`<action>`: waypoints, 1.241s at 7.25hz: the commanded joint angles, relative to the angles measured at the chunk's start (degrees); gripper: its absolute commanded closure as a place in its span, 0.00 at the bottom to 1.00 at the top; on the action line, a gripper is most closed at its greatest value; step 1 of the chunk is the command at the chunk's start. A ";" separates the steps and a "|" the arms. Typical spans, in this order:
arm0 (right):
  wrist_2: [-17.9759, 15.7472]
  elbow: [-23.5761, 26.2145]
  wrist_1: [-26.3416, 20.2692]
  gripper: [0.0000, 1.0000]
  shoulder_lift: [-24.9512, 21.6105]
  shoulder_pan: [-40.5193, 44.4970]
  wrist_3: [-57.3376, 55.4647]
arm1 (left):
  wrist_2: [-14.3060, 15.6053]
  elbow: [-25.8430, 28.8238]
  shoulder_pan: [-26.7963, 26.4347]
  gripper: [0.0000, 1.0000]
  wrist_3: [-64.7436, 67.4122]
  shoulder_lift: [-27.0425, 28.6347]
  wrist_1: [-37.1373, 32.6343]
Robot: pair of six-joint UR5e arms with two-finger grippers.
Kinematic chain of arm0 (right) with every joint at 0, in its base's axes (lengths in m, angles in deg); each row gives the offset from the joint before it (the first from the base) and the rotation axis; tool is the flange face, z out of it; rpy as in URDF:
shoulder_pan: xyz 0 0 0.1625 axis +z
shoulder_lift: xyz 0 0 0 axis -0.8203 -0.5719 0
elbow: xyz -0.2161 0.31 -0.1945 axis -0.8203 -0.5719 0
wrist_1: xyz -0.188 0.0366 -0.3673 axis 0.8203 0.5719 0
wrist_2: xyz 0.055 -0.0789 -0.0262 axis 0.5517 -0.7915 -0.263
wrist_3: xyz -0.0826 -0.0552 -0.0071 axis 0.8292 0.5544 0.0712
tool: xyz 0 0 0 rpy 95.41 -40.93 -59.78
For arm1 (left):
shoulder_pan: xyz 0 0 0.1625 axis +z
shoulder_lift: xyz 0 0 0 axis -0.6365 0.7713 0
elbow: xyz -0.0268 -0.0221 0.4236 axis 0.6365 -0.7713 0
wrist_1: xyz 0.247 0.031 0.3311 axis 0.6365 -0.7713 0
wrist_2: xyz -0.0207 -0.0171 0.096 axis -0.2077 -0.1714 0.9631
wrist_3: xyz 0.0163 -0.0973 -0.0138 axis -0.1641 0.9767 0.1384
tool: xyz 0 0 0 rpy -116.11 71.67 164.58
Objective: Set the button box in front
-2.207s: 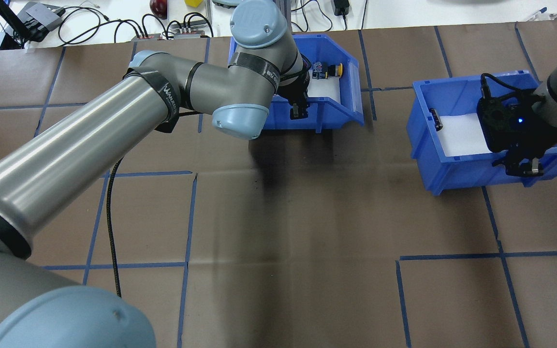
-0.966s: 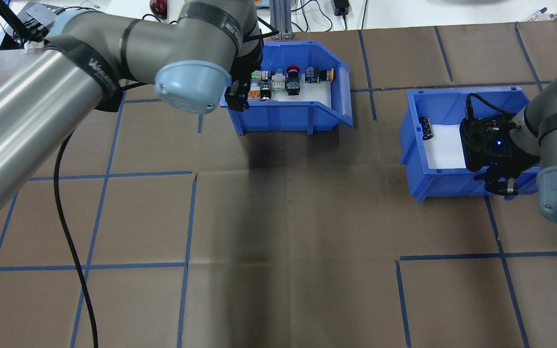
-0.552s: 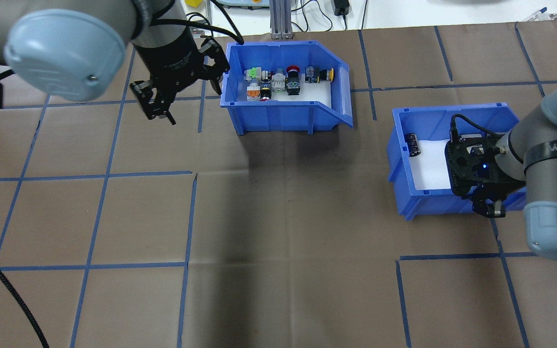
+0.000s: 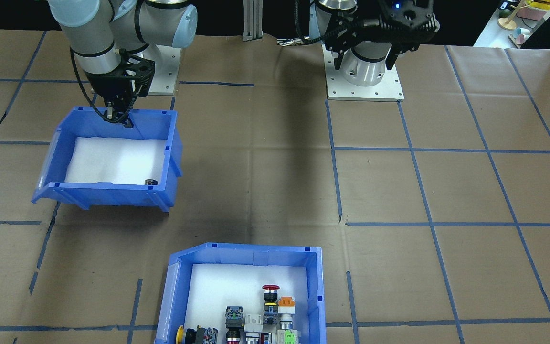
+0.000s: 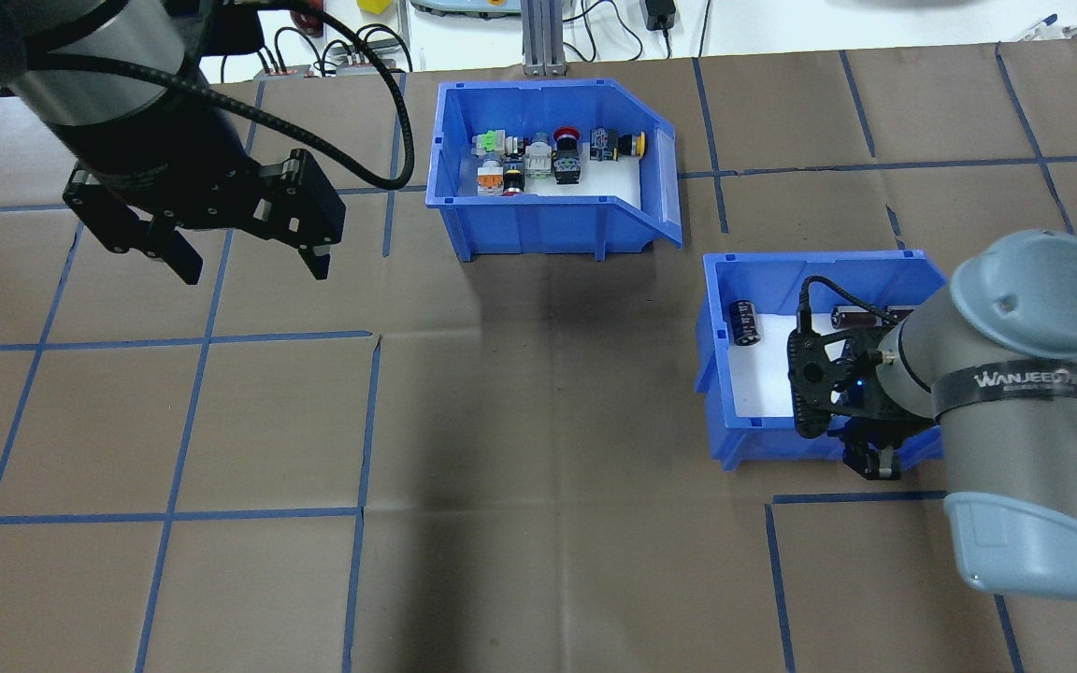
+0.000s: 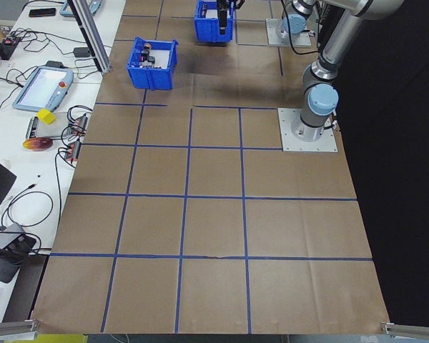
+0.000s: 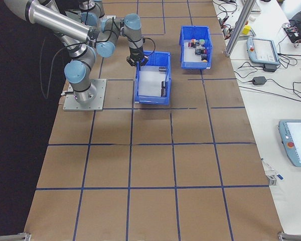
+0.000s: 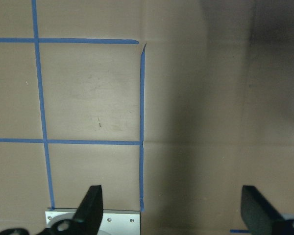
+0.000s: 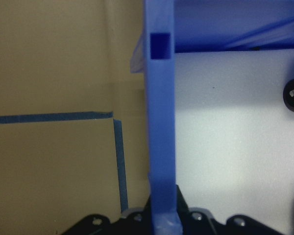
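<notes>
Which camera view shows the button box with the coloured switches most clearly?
The overhead exterior view: the whole button box shows with its switches. The front-facing view cuts it off at the bottom edge, both side views show it small, and the wrist views miss it.

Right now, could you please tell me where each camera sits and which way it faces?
Front: across the table, facing both arm bases; button box nearest.
Overhead: behind the robot; left gripper open, right gripper on the other bin.
Left: table end; bins far.
Right: opposite end; right arm near.
Left wrist: down at paper.
Right wrist: along the bin wall.
Front and overhead share both bins.
</notes>
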 commanded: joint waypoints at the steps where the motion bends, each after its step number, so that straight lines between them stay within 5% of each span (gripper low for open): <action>1: -0.01 0.29 0.74 0.90 0.16 9.34 -9.72 | 0.07 -0.52 0.28 0.01 -4.05 -3.63 -1.90; 5: -0.01 0.03 1.53 0.89 1.38 22.10 -23.17 | -0.55 -4.20 0.28 0.01 -4.31 -3.80 -0.32; 9: -1.24 -0.41 9.60 0.89 7.88 34.66 -31.98 | -0.63 -6.84 1.59 0.01 -4.39 -2.58 0.03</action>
